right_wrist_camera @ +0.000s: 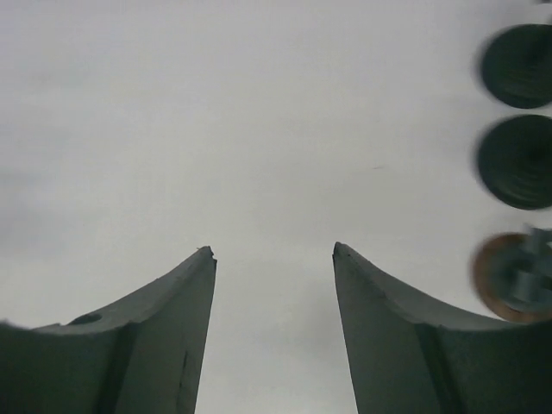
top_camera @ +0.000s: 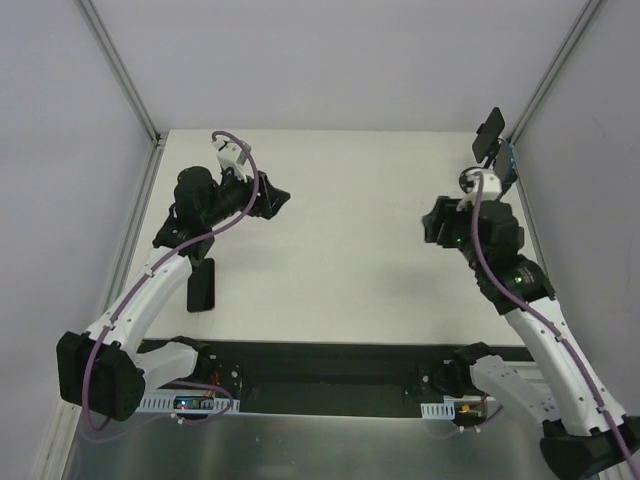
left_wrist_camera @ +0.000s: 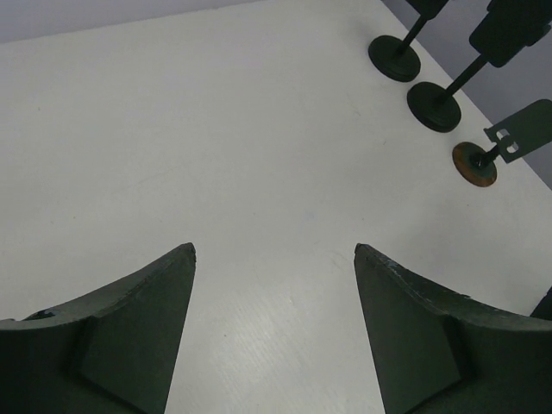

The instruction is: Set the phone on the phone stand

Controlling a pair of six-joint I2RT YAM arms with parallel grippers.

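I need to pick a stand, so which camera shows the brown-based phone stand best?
Left wrist: the brown-based stand shows sharp, with base, stem and cradle. Right wrist has it blurred at the frame edge. Top view: the right arm covers that corner, so I cannot pick it out.

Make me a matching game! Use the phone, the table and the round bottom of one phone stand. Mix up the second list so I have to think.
Things:
1. phone
2. table
3. round base of the stand with the slotted holder

Descriptions:
A. orange-brown
B. lying flat beside the left arm
C. white

Pairs: 1-B, 2-C, 3-A
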